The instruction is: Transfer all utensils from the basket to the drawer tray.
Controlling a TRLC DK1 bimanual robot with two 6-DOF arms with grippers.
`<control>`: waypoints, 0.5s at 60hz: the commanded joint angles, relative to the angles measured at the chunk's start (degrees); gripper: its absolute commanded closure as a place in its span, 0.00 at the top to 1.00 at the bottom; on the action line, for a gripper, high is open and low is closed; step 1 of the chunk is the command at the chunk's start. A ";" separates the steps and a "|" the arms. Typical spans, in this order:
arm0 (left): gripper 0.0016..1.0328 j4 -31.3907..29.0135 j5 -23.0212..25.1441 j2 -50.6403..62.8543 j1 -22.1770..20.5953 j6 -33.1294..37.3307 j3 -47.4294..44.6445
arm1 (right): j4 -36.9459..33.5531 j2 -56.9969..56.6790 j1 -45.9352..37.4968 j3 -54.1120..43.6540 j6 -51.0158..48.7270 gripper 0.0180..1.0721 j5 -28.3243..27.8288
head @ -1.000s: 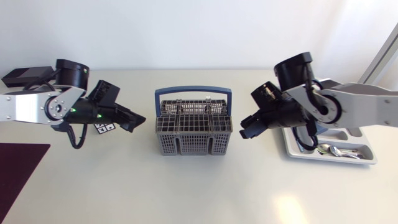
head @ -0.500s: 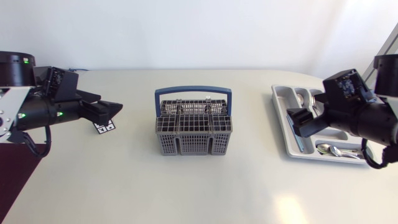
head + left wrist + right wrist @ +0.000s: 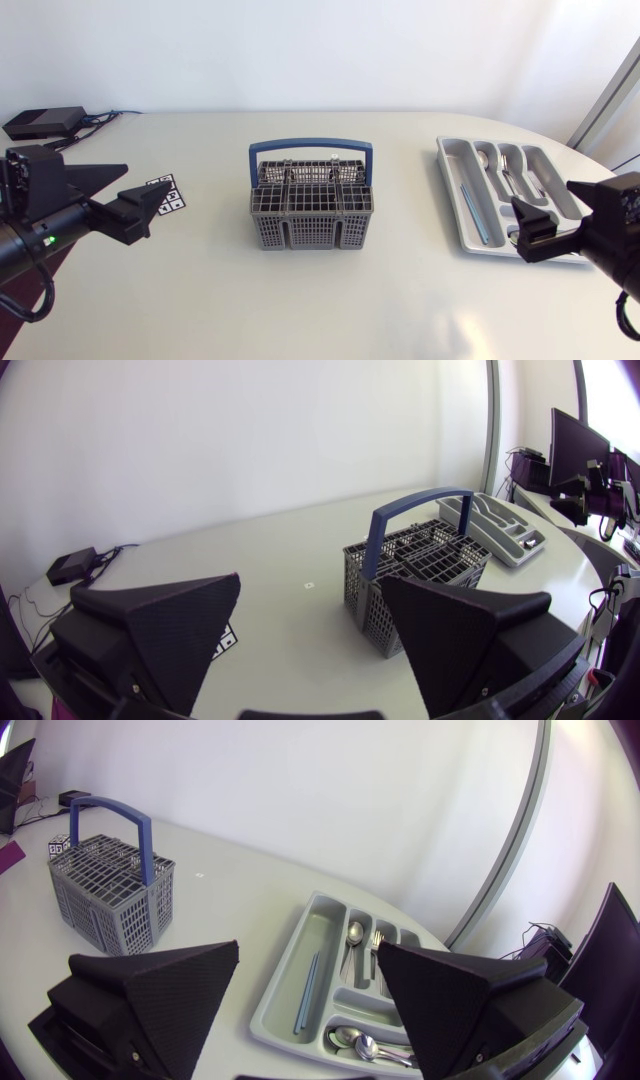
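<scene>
Standing at the middle of the table (image 3: 300,310), the grey cutlery basket (image 3: 310,215) has its blue handle (image 3: 310,146) upright over the gridded compartments. Well apart from it, near the table's right edge, lies the light grey drawer tray (image 3: 447,180), its long side running from the far edge toward the near one. The utensils rest in the tray: a spoon (image 3: 356,932) and a fork (image 3: 377,942) in neighbouring long compartments, a slim blue-grey piece (image 3: 307,985) whose kind I cannot tell in the compartment nearest the basket, and more spoons (image 3: 365,1045) heaped in the crosswise compartment at the tray's near end.

The left gripper (image 3: 310,585) hangs by the table's left edge, pointing toward the basket, its two wedge fingers spread wide with nothing between them. Just beside it on the table sits a small black-and-white marker card (image 3: 165,193), and a flat black box (image 3: 42,122) with a cable lies at the far left corner.

The right gripper (image 3: 309,948) sits at the right edge, over the near end of the tray, its fingers likewise wide apart and holding nothing
</scene>
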 commanded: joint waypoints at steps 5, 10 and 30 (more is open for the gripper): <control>0.96 4.95 -0.89 -4.53 3.68 -4.86 -6.28 | 1.42 -4.65 0.71 -4.27 1.99 0.95 0.71; 0.96 8.20 -1.24 -8.40 4.91 -6.35 -10.15 | 1.86 -7.13 1.26 -5.91 3.79 0.95 1.24; 0.96 6.32 -6.36 -18.28 3.99 -7.62 -16.07 | 3.66 -17.40 3.54 -12.73 11.28 0.95 3.46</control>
